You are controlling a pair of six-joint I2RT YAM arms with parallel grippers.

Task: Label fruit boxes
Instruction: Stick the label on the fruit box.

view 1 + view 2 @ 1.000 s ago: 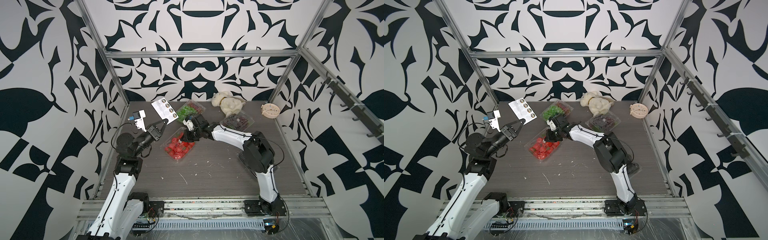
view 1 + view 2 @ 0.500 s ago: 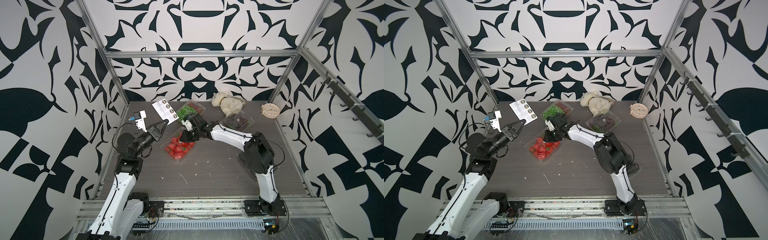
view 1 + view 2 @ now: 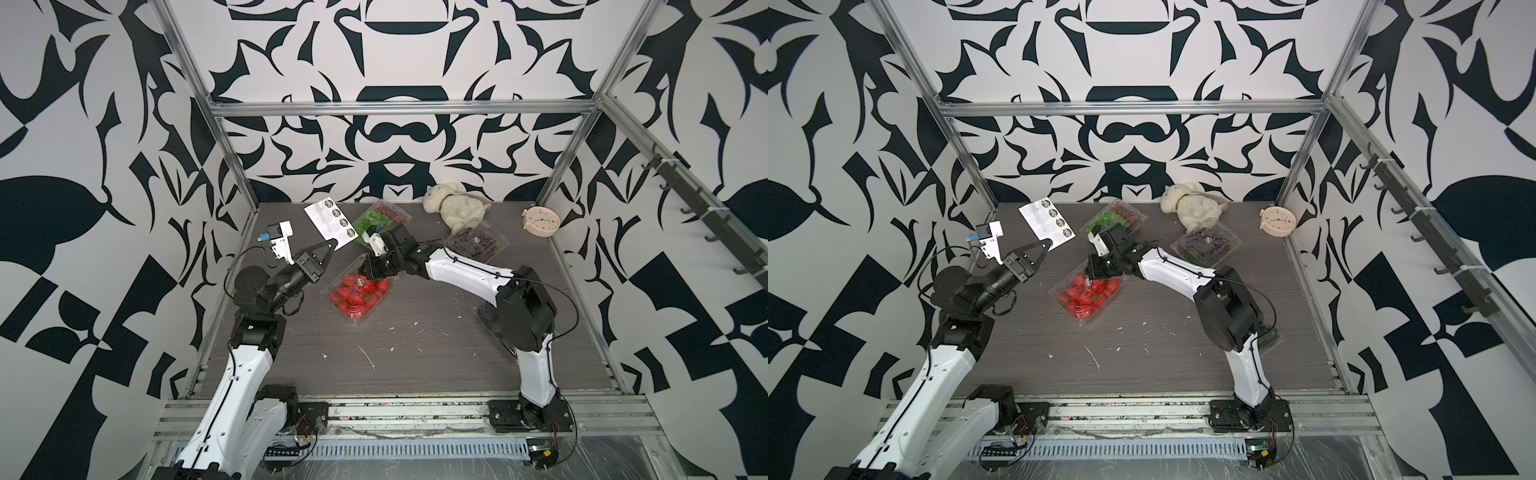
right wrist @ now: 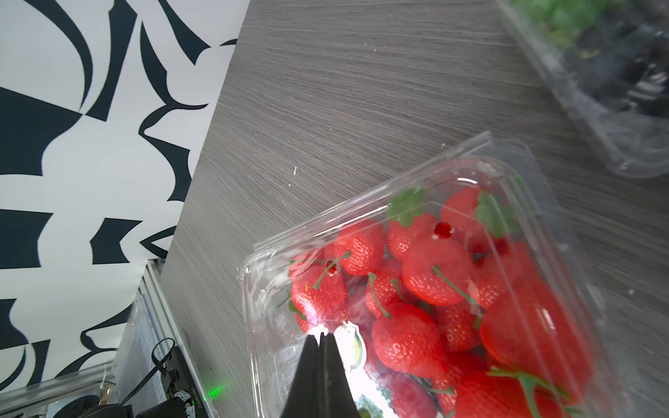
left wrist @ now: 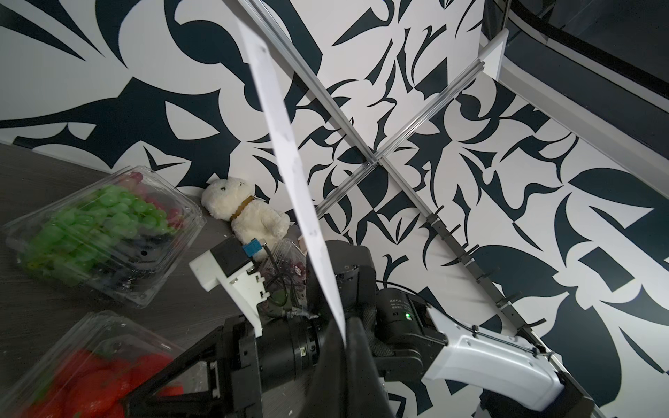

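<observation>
Our left gripper point(image 3: 331, 242) pinches a corner of the sticker sheet point(image 3: 331, 220), holding it off the desk point(image 3: 415, 332), we reckon for easy peeling, while the right gripper point(image 4: 322, 338), fingers pressed together, looks to be tamping a label point(image 4: 349, 343) onto the strawberry punnet point(image 3: 358, 291) mid-desk, nearer the left edge.

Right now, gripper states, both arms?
Left gripper: closed, pinching the sticker sheet by a corner.
Right gripper: closed, tips at the strawberry box lid; nothing visibly held.
</observation>
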